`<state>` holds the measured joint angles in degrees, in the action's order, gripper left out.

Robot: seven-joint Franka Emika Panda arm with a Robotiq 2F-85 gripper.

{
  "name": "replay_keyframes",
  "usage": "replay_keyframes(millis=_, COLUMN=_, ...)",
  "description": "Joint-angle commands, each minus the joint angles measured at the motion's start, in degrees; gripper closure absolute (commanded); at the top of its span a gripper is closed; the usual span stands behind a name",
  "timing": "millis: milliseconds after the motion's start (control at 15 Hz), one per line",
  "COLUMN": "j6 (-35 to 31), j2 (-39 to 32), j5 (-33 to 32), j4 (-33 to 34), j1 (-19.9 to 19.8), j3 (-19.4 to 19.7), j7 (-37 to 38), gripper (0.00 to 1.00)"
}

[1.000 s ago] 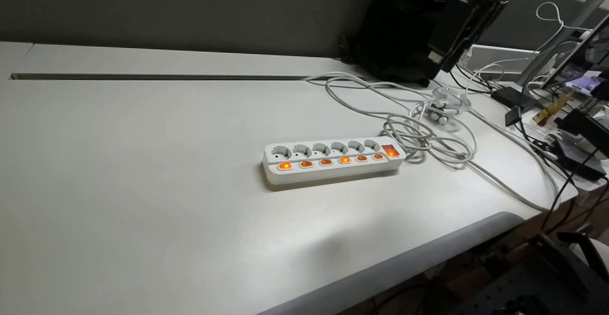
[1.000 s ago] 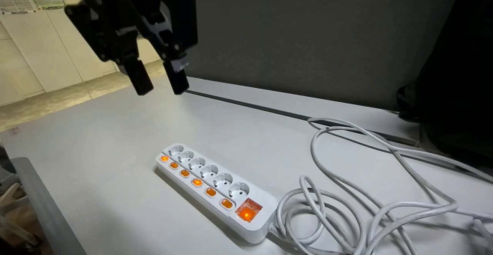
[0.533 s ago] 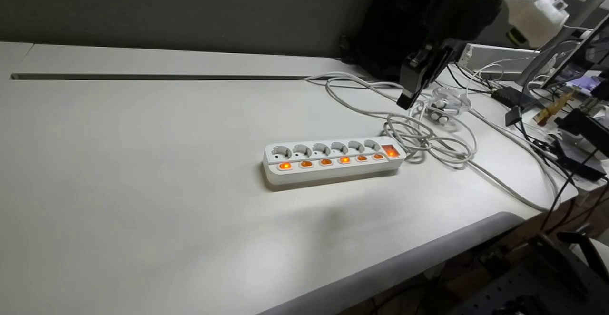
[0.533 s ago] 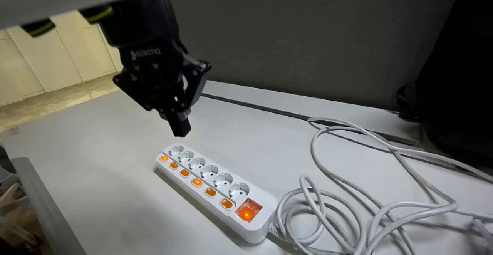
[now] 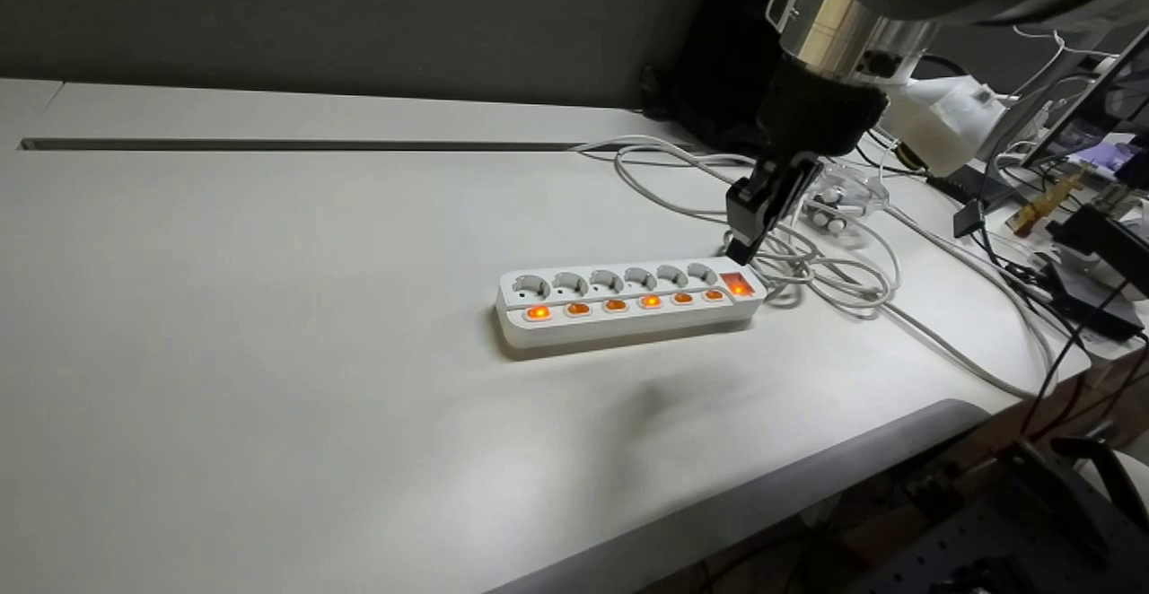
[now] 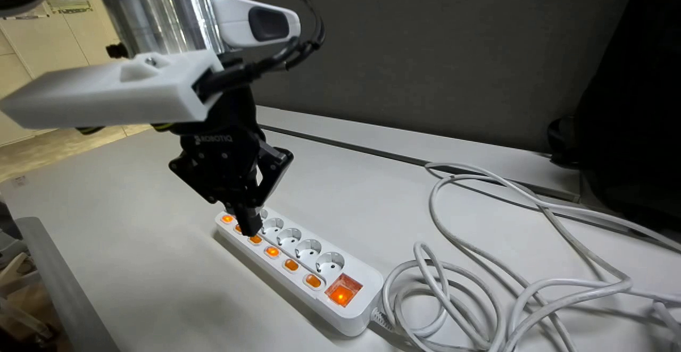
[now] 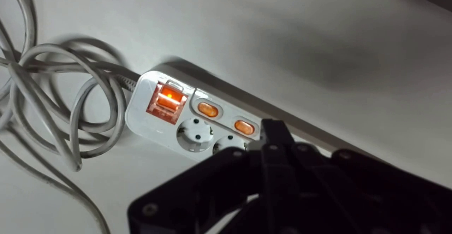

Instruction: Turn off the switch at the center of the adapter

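Note:
The adapter [image 5: 619, 334], a long white power strip, lies flat on the table in both exterior views. Along its row of small orange switches, the middle one [image 5: 650, 301] glows, as does the far end switch [image 6: 227, 218]. The big red main switch [image 7: 168, 98] at the cable end is lit too. My gripper [image 6: 250, 228] points down over the strip, shut with nothing between its fingers. In the wrist view the shut gripper [image 7: 277, 124] covers the strip's middle, hiding the glowing middle switch. Its shadow falls well apart, so the tips seem raised above the strip.
Loose white cables [image 7: 37, 105] lie coiled at the strip's cable end. A clear plastic item [image 5: 844, 190] sits behind them. A dark partition [image 5: 359, 29] borders the table's back, with a black bag [image 6: 633, 102] against it. The rounded table edge [image 5: 754, 509] runs along the front.
My gripper has come down towards the adapter, and its jaws have gone from open to shut. The adapter has stayed in place, and the same switches glow.

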<state>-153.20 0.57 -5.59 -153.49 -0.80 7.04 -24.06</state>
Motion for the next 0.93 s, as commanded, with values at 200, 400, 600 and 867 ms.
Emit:
replay_keyframes(millis=200, j6=0.1, j2=0.2, j5=0.0, j4=0.1, j1=-1.2, j3=-1.1, j7=0.0, gripper=0.99)
replay_keyframes(millis=400, j6=-0.7, j2=-0.6, j5=1.3, j4=0.4, j1=-1.0, j3=-1.3, j7=-0.9, gripper=1.00)
replay_keyframes(millis=600, j6=-2.7, j2=-2.9, j5=3.5, j4=1.7, j1=-0.7, j3=-2.4, j7=-2.0, gripper=1.00)
replay_keyframes(millis=867, j6=-8.4, j2=-6.8, j5=6.8, j4=3.2, j1=-1.0, j3=-4.5, j7=-2.4, gripper=1.00)
